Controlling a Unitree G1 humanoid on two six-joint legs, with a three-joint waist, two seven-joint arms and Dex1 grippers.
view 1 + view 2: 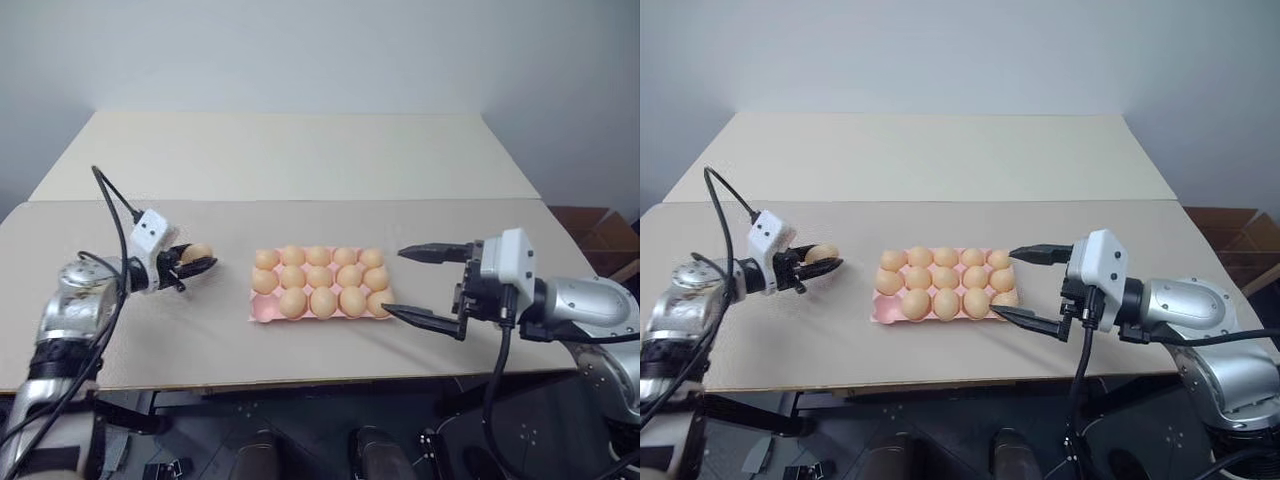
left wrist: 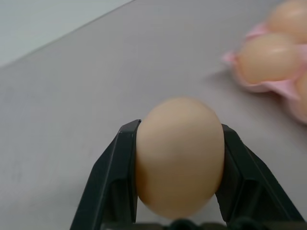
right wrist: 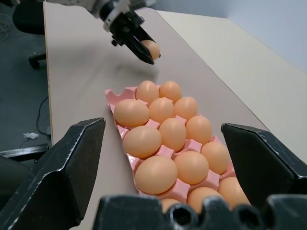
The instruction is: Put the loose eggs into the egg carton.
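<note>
My left gripper [image 1: 195,263] is shut on one loose egg [image 1: 197,253], pale orange-tan, just above the table and left of the egg carton [image 1: 258,315]. In the left wrist view the egg [image 2: 180,155] sits between both black fingers [image 2: 112,187]. The pink carton holds several eggs. Its front-left cup [image 1: 260,308] is empty. My right gripper [image 1: 393,281] stands open at the carton's right end, one finger by the back corner and one by the front. In the right wrist view the carton [image 3: 111,93] lies ahead, and beyond it is the left gripper [image 3: 139,40] with its egg [image 3: 151,49].
The beige table [image 1: 300,160] stretches far behind the carton, with a seam across its middle. Its front edge [image 1: 300,382] runs close below both arms. A brown cardboard box [image 1: 600,235] stands on the floor off the right side.
</note>
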